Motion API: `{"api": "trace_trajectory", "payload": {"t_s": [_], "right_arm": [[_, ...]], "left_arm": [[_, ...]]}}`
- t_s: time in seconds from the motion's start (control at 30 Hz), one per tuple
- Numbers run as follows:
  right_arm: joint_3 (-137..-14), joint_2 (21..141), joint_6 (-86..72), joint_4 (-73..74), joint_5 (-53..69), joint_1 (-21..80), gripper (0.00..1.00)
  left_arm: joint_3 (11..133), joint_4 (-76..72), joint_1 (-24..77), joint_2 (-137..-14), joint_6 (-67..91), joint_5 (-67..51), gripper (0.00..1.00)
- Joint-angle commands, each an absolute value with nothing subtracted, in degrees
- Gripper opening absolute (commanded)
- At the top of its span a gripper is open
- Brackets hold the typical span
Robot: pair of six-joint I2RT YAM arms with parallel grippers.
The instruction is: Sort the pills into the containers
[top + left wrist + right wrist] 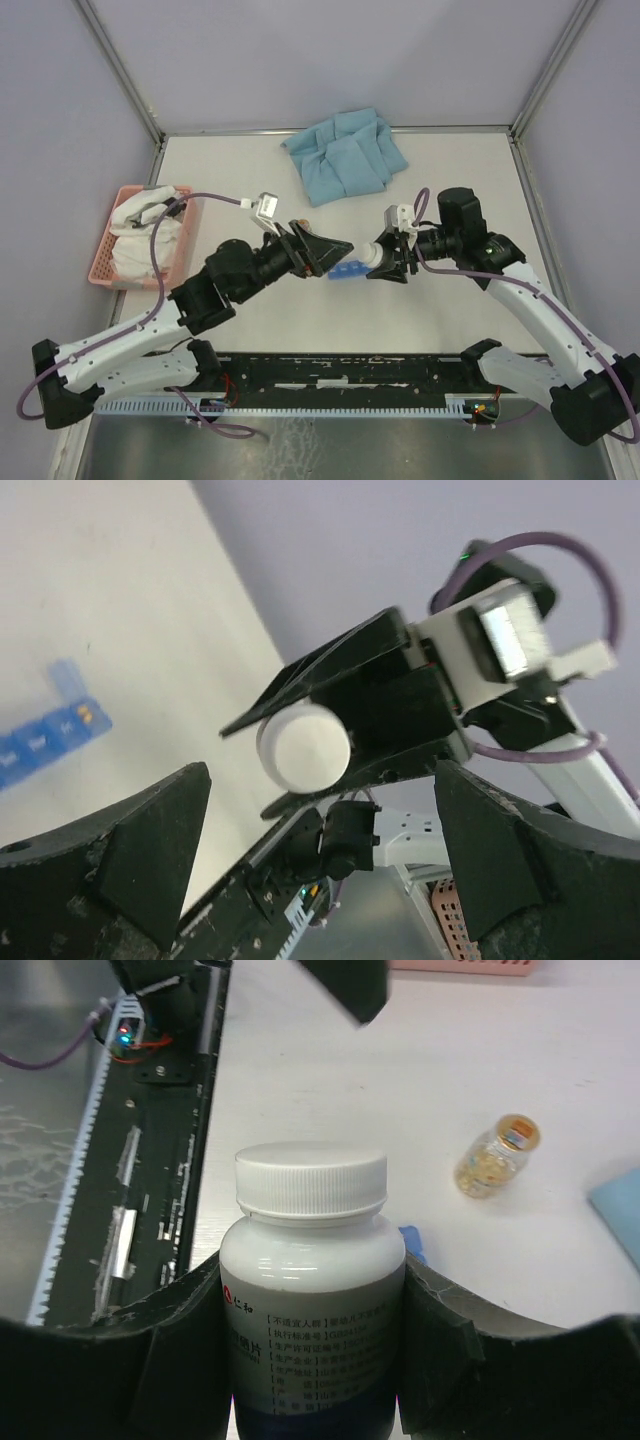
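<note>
Pink slatted plastic basket [103, 262] at the left edge of the worktop [470, 180], with crumpled white cloth [140, 240] in it.

Left tool [330, 250]: black, wedge-shaped fingers spread wide, nothing between them. It hangs over mid-worktop, pointing right at the other tool.

Soft, rumpled light-blue cloth [345, 155] at the far centre, well apart from both tools.

Pill organiser [350, 270]: narrow bright-blue plastic strip of small square compartments, flat on the worktop between and below the two tools. The left wrist view shows one clear lid flap lifted at its end and orange pills [83, 715] in a compartment; the top view is too coarse for that.

Right tool [398, 258]: closed on a white bottle [310, 1260], fingers pressed to both sides of the body. The bottle is smooth glossy plastic with a ribbed white screw cap, still on, and a printed label. Contents hidden.

The right wrist view shows a small clear vial [490, 1157] with yellowish contents, lying on the worktop, apart from the bottle.
</note>
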State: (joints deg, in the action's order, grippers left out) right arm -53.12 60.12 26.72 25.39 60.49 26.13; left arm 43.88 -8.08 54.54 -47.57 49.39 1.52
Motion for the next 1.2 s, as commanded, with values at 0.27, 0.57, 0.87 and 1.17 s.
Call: {"api": "trace_trajectory", "payload": {"t_s": [0.27,0.57,0.87,1.17], "right_arm": [[-54.36,58.36,34.36,26.62,51.86,26.93,0.01],[-54.29,58.18,34.42,26.63,52.30,27.50,0.01],[-54.35,58.47,34.42,26.71,52.12,27.59,0.01],[-54.32,58.88,34.44,26.75,52.03,27.73,0.01]], "left_arm": [[59.15,7.70,67.76,-63.18,61.89,28.14,0.99],[59.59,6.88,67.75,-65.14,63.03,29.76,0.80],[60.00,6.07,67.74,-66.51,63.18,26.87,0.69],[59.66,5.41,67.76,-66.70,63.28,25.66,0.59]]}}
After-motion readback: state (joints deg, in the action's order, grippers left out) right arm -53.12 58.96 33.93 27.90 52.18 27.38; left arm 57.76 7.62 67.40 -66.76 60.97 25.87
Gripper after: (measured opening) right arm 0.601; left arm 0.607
